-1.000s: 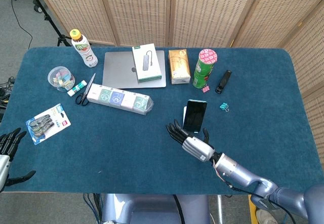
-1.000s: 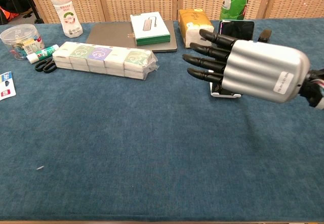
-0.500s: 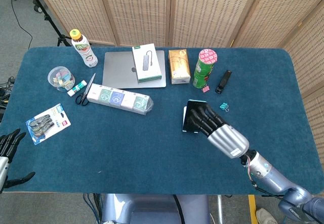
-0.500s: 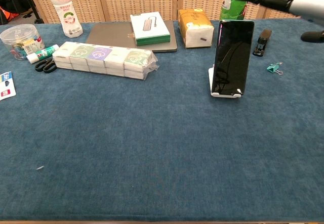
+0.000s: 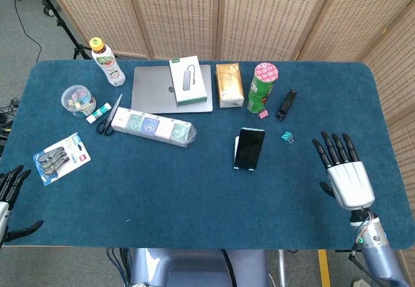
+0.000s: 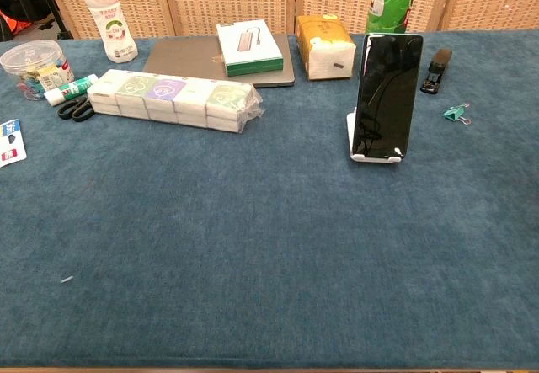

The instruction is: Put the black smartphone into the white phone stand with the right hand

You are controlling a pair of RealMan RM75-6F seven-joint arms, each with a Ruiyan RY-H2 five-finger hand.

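**Phone sitting in stand, right hand free**

The phone (image 6: 387, 95) is standing upright in the stand (image 6: 370, 156), leaning back slightly, near the middle of the counter (image 5: 194, 183). The right hand (image 5: 343, 170) is hovering well apart from it near the counter's right edge, fingers spread and holding nothing. The left hand (image 5: 8, 196) is showing at the left edge, fingers apart and empty. A teal clip (image 5: 286, 136) is lying just beside the stand.

On the blue bench (image 5: 194, 190) we see a grey laptop (image 5: 155, 92) with a white-and-green box (image 5: 188, 80) on it, a bottle (image 5: 107, 61), a green can (image 5: 262, 88), a black stapler (image 5: 285, 105), scissors (image 5: 108, 117) and a wrapped row of small boxes (image 5: 153, 127).
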